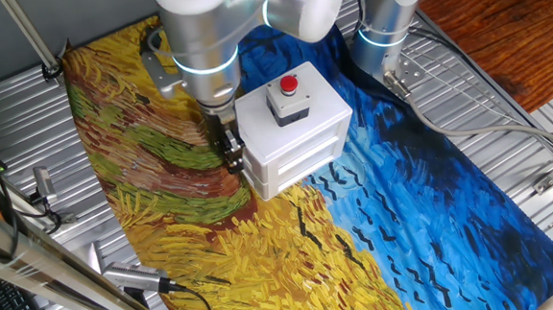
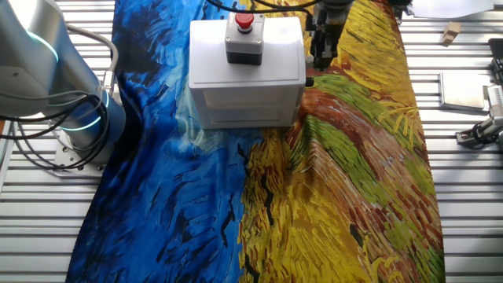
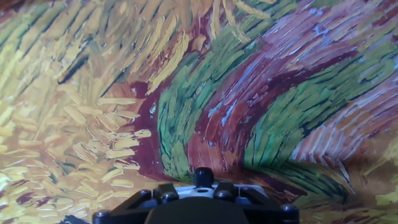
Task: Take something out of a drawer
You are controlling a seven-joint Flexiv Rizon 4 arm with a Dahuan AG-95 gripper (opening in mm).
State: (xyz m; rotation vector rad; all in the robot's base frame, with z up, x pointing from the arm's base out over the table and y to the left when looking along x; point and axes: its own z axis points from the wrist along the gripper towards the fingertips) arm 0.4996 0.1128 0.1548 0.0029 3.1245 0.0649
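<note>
The white box (image 1: 299, 125) with a red push-button (image 1: 290, 85) stands on the painted cloth; it also shows in the other fixed view (image 2: 247, 63). Its drawer (image 1: 296, 163) sits pushed in, flush with the front face (image 2: 247, 106), so its inside is hidden. My gripper (image 1: 230, 150) hangs low beside the box's side, close to the cloth, and shows by the box's corner in the other fixed view (image 2: 321, 51). Its fingers are dark and I cannot make out the gap. The hand view shows cloth and part of my gripper. A small tan block (image 2: 449, 33) lies on the metal table, far from the box.
The painted cloth (image 1: 263, 252) covers the ribbed metal table (image 2: 464, 196). My own arm's base (image 2: 78, 118) with cables stands beside the cloth. Metal parts (image 2: 479, 130) lie at the table's edge. A tool with a cable (image 1: 135, 277) lies near the other edge.
</note>
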